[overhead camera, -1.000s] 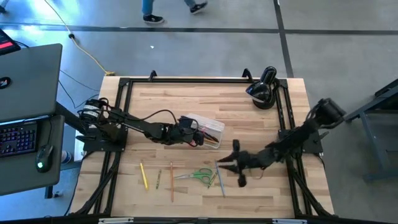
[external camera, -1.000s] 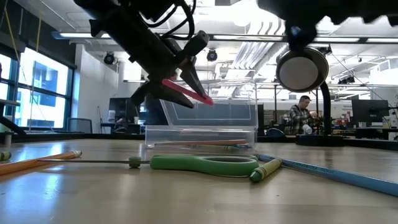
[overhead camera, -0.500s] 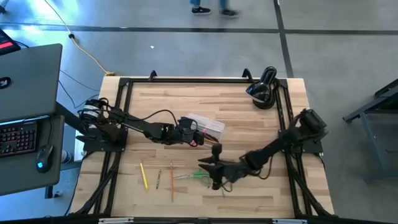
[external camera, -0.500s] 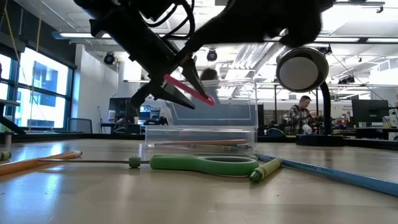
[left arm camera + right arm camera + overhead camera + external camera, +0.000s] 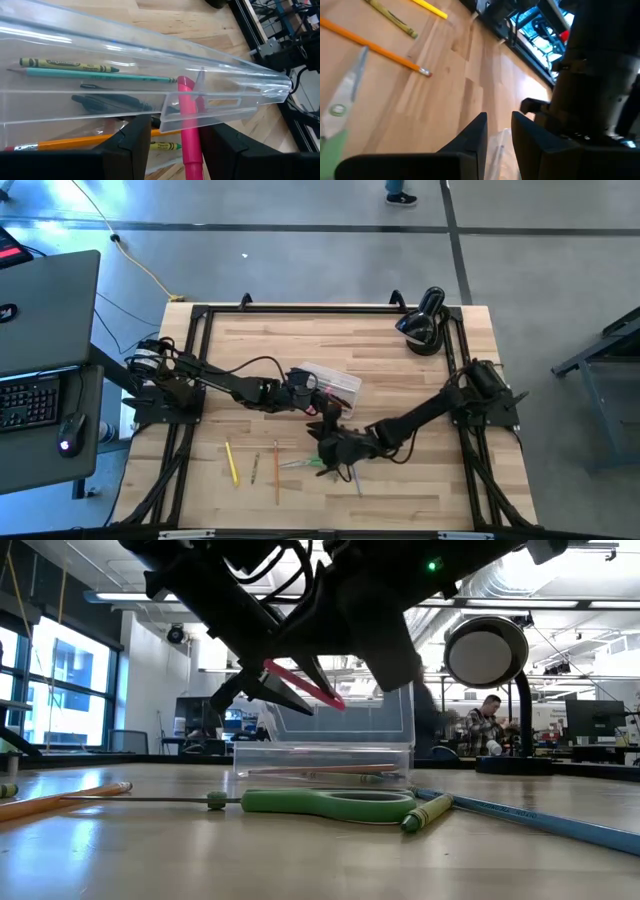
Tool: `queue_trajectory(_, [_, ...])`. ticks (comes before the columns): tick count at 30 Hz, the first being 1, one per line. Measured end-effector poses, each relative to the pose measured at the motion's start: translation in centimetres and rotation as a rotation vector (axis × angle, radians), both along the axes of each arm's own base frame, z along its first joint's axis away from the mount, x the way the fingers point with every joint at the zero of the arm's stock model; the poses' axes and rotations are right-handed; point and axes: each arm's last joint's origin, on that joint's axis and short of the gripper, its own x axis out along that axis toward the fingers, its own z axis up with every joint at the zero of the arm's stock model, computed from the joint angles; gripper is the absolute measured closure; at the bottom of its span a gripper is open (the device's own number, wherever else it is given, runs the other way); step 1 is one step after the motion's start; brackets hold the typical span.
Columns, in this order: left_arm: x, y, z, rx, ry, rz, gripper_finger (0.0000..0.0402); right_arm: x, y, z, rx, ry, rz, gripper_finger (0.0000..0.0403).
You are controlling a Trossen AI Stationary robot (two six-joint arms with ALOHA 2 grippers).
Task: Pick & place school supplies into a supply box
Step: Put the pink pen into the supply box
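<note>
Clearly the left hand [image 5: 172, 145] grips a pink pen [image 5: 189, 130] over the supply box [image 5: 130, 60].

No word, brand or number can be read anywhere but on one crayon. In the left wrist view a yellow-green crayon [image 5: 65, 65] lying in the box [image 5: 150, 75] has a paper wrapper with dark print reading Crayola, and a second crayon [image 5: 164, 146] under the box's near edge has dark print too, but its letters are too small to make out. In the high view the laptop [image 5: 45, 310] beside the desk's left edge shows a small pale mark on its lid, not legible.
</note>
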Motion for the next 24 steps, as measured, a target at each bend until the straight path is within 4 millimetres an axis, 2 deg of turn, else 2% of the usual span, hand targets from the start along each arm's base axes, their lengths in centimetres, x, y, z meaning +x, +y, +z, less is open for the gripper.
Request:
queue_trajectory(8, [0.0, 0.0, 0.0, -0.011, -0.008, 0.011, 0.0211, 0.6, -1.8, -0.1, -0.036, 0.023, -0.027, 0.0336])
queue_trajectory(18, [0.1, -0.1, 0.1, -0.099, -0.05, 0.041, 0.0211, 0.5, -2.0, -0.2, -0.174, 0.085, -0.025, 0.0336])
queue_trajectory(24, [0.1, -0.1, 0.2, -0.132, -0.076, 0.073, 0.0211, 0.4, -2.1, -0.2, -0.199, 0.083, -0.051, 0.0336])
